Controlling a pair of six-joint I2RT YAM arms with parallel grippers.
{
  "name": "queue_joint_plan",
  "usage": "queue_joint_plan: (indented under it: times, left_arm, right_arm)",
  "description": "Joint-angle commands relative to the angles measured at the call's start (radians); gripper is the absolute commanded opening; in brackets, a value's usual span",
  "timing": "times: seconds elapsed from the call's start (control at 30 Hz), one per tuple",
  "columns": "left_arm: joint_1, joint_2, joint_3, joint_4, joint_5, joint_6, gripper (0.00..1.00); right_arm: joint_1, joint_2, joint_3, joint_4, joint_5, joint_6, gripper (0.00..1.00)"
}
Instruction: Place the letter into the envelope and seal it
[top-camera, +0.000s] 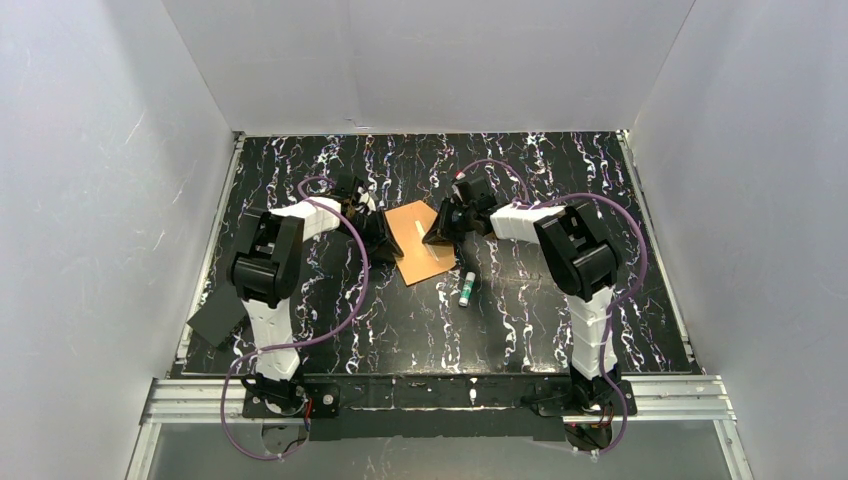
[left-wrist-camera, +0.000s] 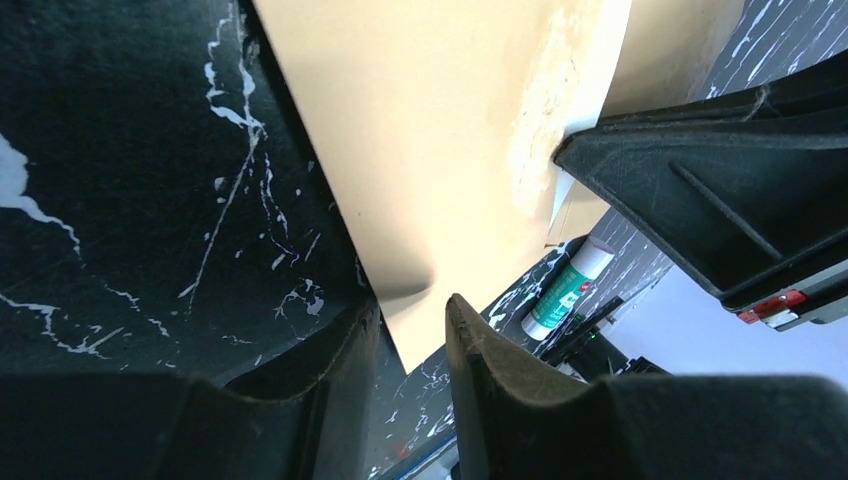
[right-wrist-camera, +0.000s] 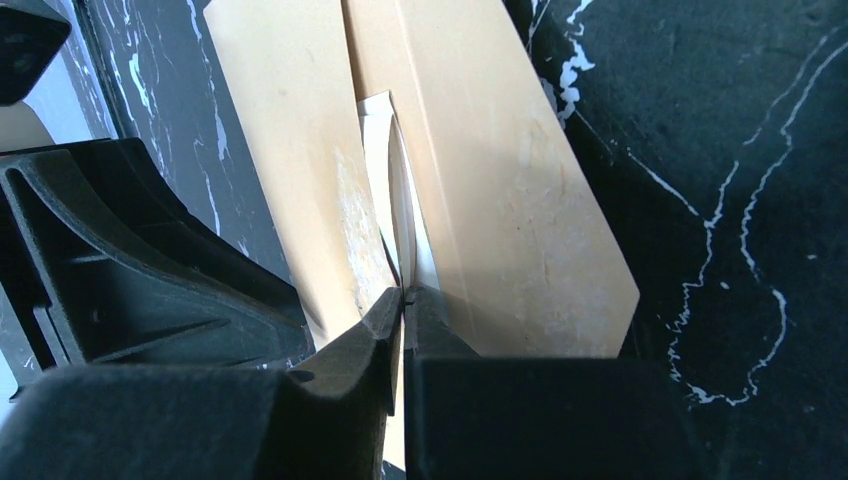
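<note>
The envelope (top-camera: 420, 240) lies mid-table between both arms. The right gripper (right-wrist-camera: 404, 298) is pressed together, pinching the envelope's edge by its mouth, where the pale letter (right-wrist-camera: 376, 160) peeks out. The left gripper (left-wrist-camera: 410, 310) is spread around a left corner. The letter looks nearly in. Next comes pushing it fully in, then closing, slowly and gently.

The black, white-veined table (top-camera: 520, 330) bears the orange envelope (top-camera: 420, 245) and a small tube (top-camera: 467, 289) (green-labelled) near it.
</note>
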Motion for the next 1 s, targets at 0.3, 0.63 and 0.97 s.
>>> queue_joint_plan:
  times: [0.3, 0.63, 0.97]
  left_arm:
    - [-0.008, -0.033, 0.027, -0.078, -0.166, 0.085, 0.47]
    - [0.001, -0.079, 0.076, -0.03, -0.206, 0.053, 0.44]
    - [0.005, 0.051, 0.18, -0.086, -0.214, 0.038, 0.47]
  right_arm:
    - [0.0, -0.092, 0.054, -0.157, 0.098, -0.101, 0.41]
    - [0.001, -0.087, 0.117, -0.185, 0.119, -0.157, 0.37]
    - [0.0, 0.03, 0.226, -0.182, 0.112, -0.141, 0.31]
